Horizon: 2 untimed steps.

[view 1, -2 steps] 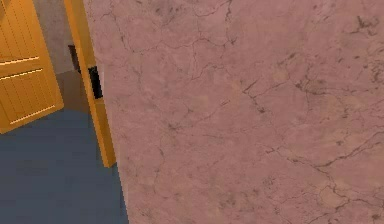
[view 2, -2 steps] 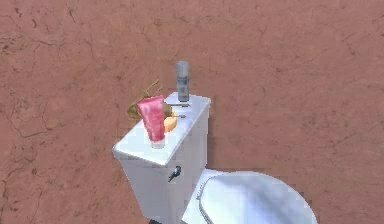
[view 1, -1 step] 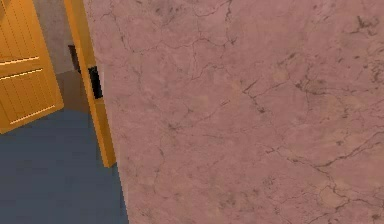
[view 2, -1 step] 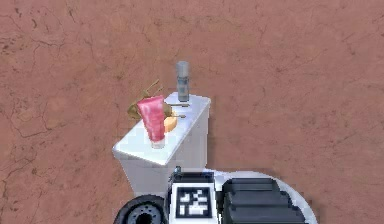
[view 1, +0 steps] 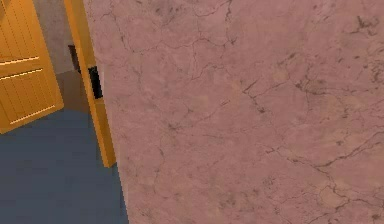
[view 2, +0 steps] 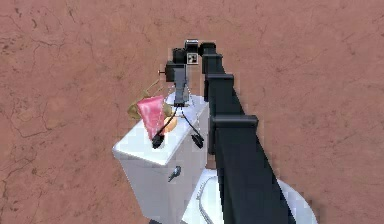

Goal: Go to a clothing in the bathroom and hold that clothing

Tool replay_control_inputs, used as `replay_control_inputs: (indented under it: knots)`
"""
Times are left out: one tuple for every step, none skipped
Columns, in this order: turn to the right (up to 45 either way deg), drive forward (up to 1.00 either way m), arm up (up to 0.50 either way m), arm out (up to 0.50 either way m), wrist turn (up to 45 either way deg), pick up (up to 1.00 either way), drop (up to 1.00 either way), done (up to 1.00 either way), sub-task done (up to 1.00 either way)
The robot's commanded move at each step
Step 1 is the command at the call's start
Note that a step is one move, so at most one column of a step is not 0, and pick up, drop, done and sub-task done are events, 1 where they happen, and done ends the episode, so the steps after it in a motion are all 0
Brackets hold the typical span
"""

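Low in the arm side view, the dark arm reaches across a white toilet tank. The tool is at the tank's top, close to a pink cloth on the lid. I cannot tell the fingers' state or whether it holds anything. Beyond is a marble wall. In the forward view, an orange door stands far left.

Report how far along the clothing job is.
Done, it seems: the robot stands at the white toilet tank, with the arm stretched out above it. In hand: the pincer is at a pink crumpled thing, likely the clothing, lying on the tank's top; whether it holds it cannot be told. Left: get the thing hanging clear of the tank.
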Motion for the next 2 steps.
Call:
replay_control_inputs:
  knots:
    - [0.0, 0.0, 0.0, 0.0, 45.0, 0.0, 0.0, 0.0, 0.0]
    - [0.0, 0.0, 0.0, 0.0, 45.0, 0.0, 0.0, 0.0, 0.0]
